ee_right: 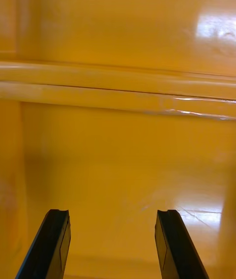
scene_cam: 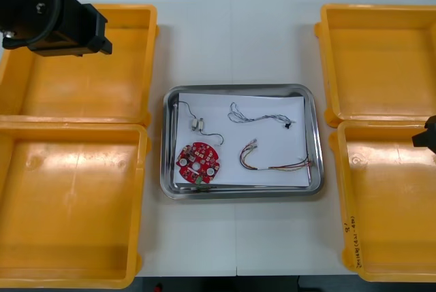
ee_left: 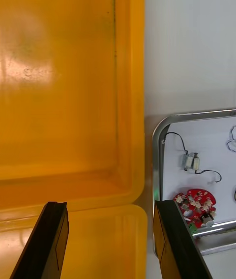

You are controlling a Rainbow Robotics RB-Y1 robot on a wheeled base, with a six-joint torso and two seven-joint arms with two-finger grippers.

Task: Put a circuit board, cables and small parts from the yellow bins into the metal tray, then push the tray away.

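Observation:
The metal tray (scene_cam: 312,111) lies mid-table, white inside. In it are a round red circuit board (scene_cam: 198,160), a black cable with a small metal part (scene_cam: 197,121), a blue and white cable (scene_cam: 257,114) and a red and yellow cable (scene_cam: 272,161). My left gripper (ee_left: 110,239) is open over the far left yellow bin (ee_left: 64,87); the tray (ee_left: 160,134) and board (ee_left: 195,204) lie beyond one finger. That arm (scene_cam: 54,16) shows at the top left. My right gripper (ee_right: 113,244) is open above the orange floor of a right bin (ee_right: 123,161); its arm (scene_cam: 426,135) is at the right edge.
Two yellow bins stand at each side: far left (scene_cam: 85,94), near left (scene_cam: 68,203), far right (scene_cam: 378,60), near right (scene_cam: 388,203). All four look bare inside. White table (scene_cam: 235,40) lies open beyond the tray and in front of it.

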